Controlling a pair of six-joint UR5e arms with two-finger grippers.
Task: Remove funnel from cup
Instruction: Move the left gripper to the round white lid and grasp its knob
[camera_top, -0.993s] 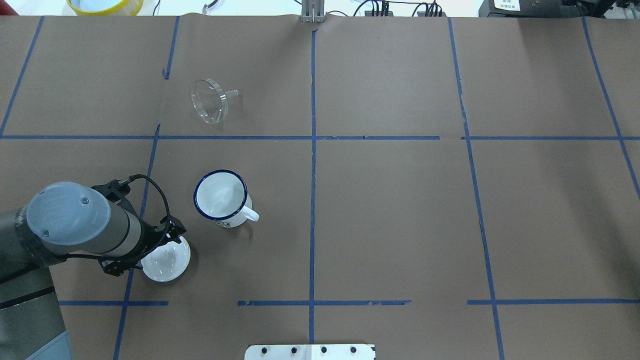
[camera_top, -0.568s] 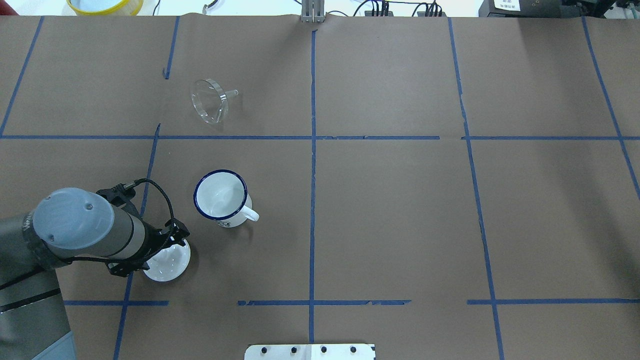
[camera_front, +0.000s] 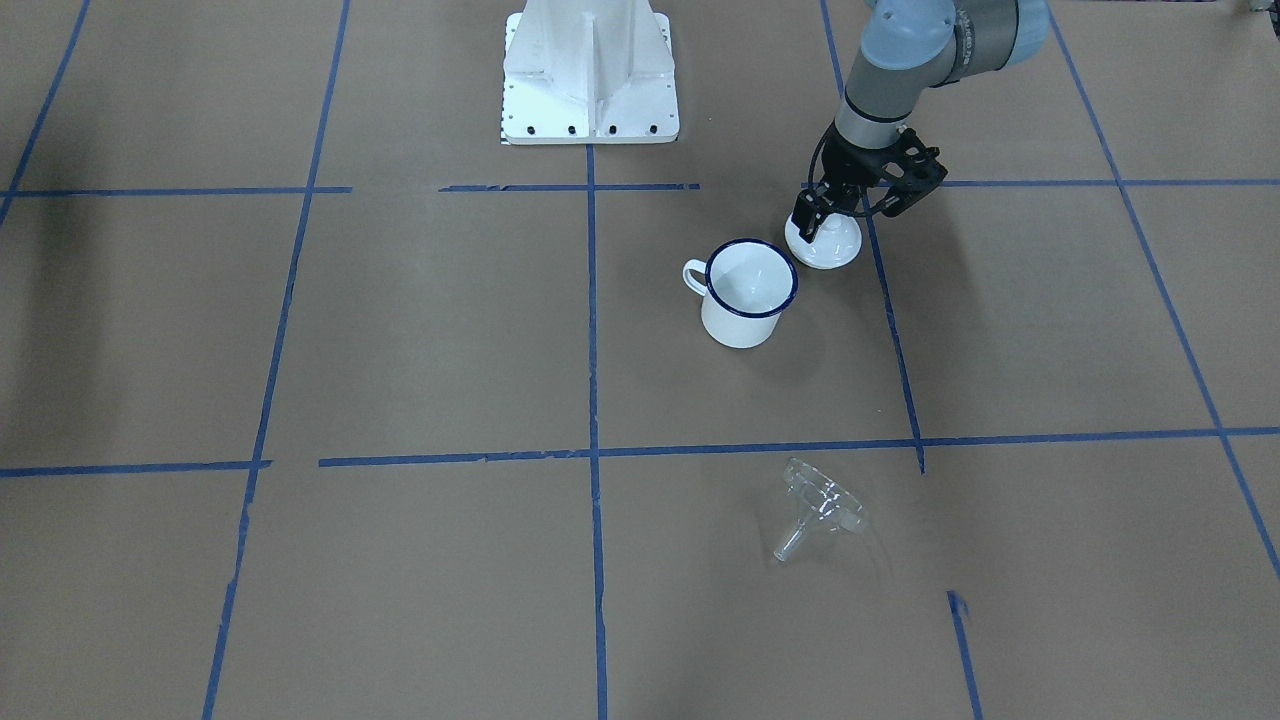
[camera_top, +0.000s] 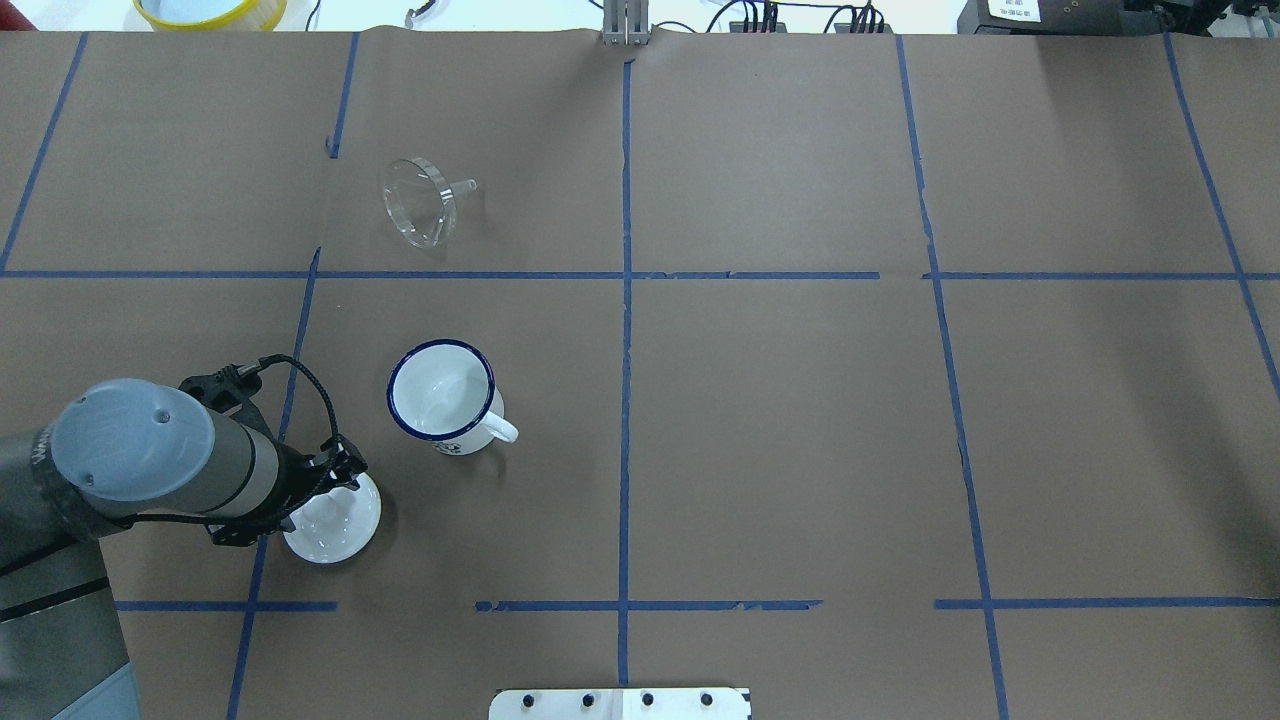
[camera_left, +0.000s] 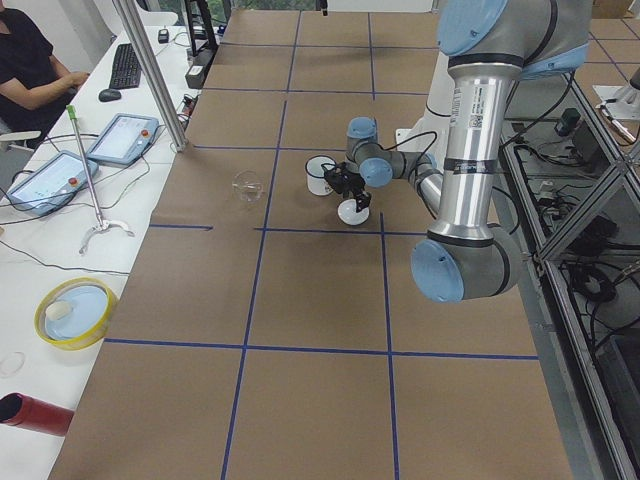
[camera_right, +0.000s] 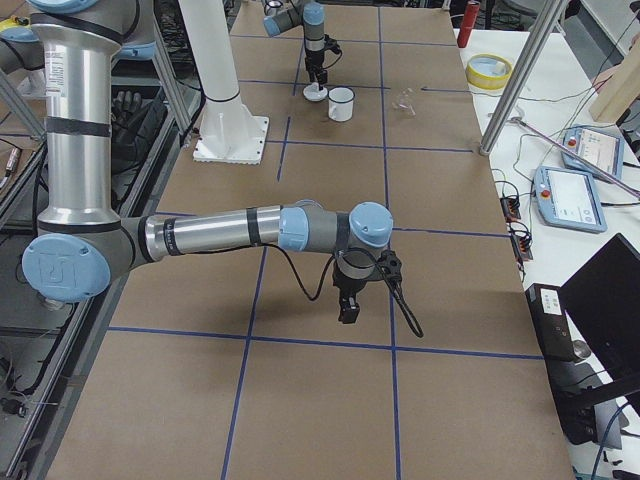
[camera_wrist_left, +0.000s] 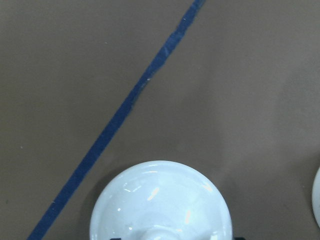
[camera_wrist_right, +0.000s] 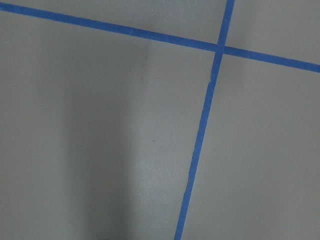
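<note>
The clear funnel lies on its side on the brown paper at the far left, well apart from the cup; it also shows in the front view. The white cup with a dark blue rim stands upright and empty, also in the front view. My left gripper hangs low over a white domed lid beside the cup, its fingers apart on either side of the knob. The right gripper hovers over bare table far from these things; I cannot tell whether it is open or shut.
The white lid rests on the table next to a blue tape line. The robot's white base plate is at the near edge. A yellow-rimmed dish sits beyond the table's far left corner.
My left arm shifted slightly right and down over the lid, then back left. The lid, cup and funnel have not moved.
</note>
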